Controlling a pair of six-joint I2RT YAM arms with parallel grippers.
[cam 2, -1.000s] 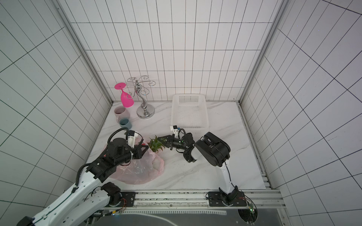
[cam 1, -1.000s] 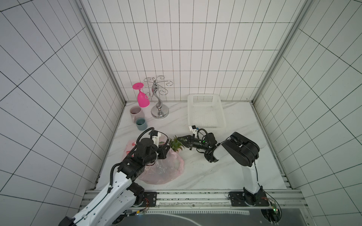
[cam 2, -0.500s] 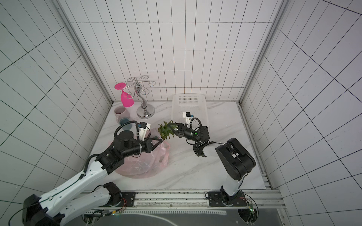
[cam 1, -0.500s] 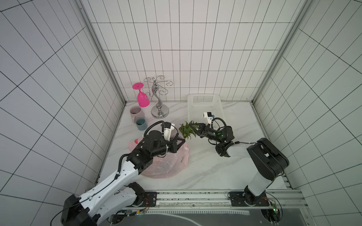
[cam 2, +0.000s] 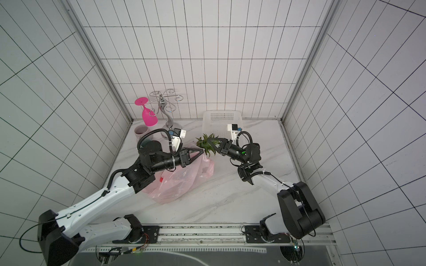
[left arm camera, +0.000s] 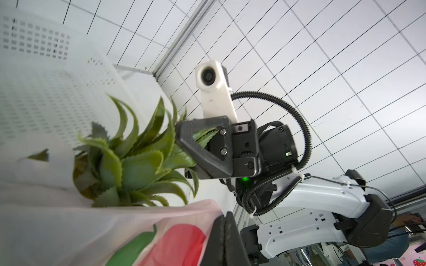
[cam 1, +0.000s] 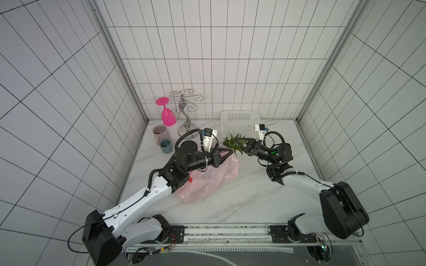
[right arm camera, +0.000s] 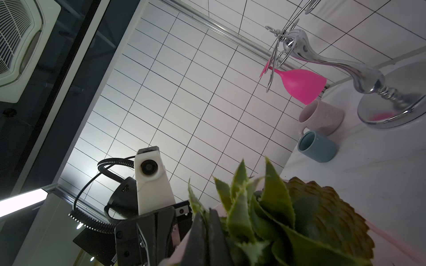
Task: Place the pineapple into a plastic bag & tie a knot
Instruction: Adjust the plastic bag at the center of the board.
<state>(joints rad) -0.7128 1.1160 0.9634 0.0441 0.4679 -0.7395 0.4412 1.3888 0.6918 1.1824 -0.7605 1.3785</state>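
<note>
plastic bag (cam 1: pixel 207 184): thin translucent pink film, crinkled, slightly glossy; pineapple (right arm camera: pixel 322 207): rough scaly rind, waxy saw-edged leaves; basket (cam 1: pixel 239 116): white perforated plastic, matt; stemware rack (right arm camera: pixel 364 76): polished mirror-bright metal; goblet (right arm camera: pixel 299 84): smooth pink plastic; mugs (right arm camera: pixel 322 115): smooth glaze; tabletop (cam 1: pixel 242 202): smooth white marble pattern, low sheen.
</note>
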